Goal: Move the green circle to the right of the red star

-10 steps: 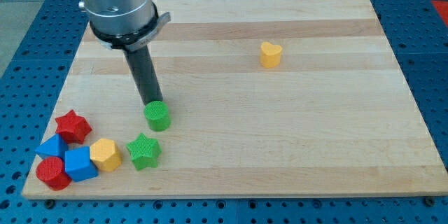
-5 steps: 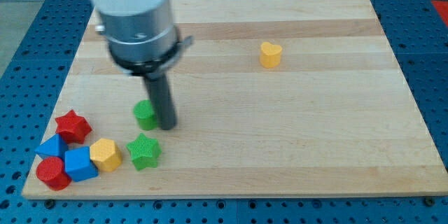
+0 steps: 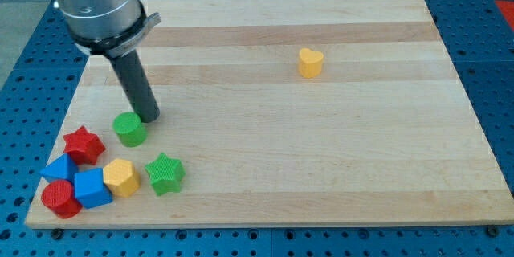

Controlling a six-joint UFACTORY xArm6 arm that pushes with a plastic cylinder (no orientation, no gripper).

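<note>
The green circle (image 3: pixel 129 129) lies on the wooden board at the view's lower left, a short way up and to the right of the red star (image 3: pixel 83 145), with a small gap between them. My tip (image 3: pixel 148 117) stands just above and to the right of the green circle, touching or nearly touching its edge. The dark rod rises from there to the grey arm body at the view's top left.
Below the red star sit a blue triangle (image 3: pixel 59 169), a red circle (image 3: pixel 60 199), a blue cube (image 3: pixel 91 189), a yellow hexagon (image 3: pixel 121 177) and a green star (image 3: pixel 165 173). A yellow heart (image 3: pixel 310 62) lies at the upper right. The board's left edge (image 3: pixel 71 104) is near.
The green circle has slid to the left and slightly up across the two earlier frames, closer to the red star. My tip has moved left along with it.
</note>
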